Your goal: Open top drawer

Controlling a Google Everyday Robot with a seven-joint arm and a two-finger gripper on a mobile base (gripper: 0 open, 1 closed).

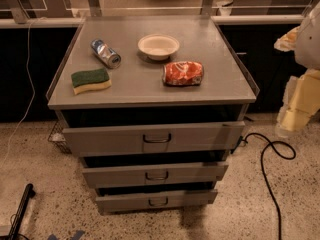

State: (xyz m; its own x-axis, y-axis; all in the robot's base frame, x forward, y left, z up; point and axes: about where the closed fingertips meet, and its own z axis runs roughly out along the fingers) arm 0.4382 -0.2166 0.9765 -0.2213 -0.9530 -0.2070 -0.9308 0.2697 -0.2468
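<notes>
- The top drawer [200, 136] sits right under the grey surface [145, 91], with a dark gap above its front. Its small loop handle [157, 138] is dead centre.
- Two shorter drawers [156, 188] are stacked below it.
- The end effector [295, 111] is way off at the right edge, well apart from the handle and touching nothing. It's spread wide open.
- Up top there's a green sponge [90, 80], a blue can [106, 53] lying down, a white bowl [158, 46] and a crushed orange can [183, 73].

top drawer [110, 140] w/ handle [157, 138] ctr, end effector [296, 111] far rt, apart
</notes>
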